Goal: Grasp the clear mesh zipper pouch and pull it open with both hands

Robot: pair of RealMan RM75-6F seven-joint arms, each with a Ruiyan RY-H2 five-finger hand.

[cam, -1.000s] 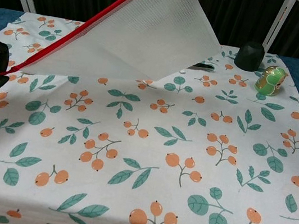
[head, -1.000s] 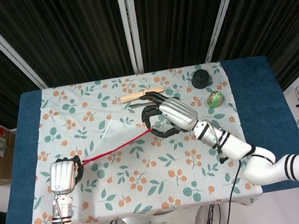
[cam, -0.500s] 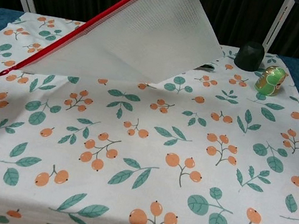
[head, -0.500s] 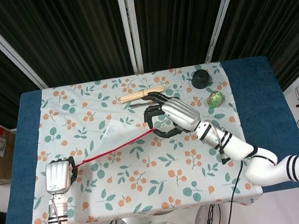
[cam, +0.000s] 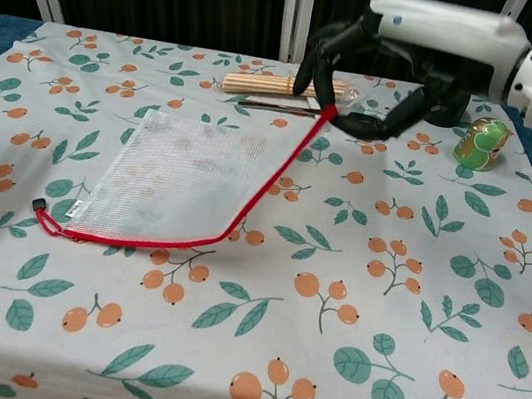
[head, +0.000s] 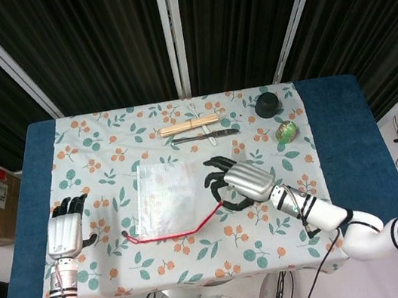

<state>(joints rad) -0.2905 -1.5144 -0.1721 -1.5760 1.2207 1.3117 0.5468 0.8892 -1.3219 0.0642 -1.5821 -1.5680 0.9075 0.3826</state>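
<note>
Bystanders (far edge): sticks (head: pixel 188 126), dark tool, black dome-shaped object, green drink can.

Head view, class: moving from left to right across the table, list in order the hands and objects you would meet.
Left hand → clear mesh zipper pouch → right hand → black dome-shaped object → green and gold drink can. The sticks and the dark tool behind the pouch overlap it in this direction, so they are left out.
</note>
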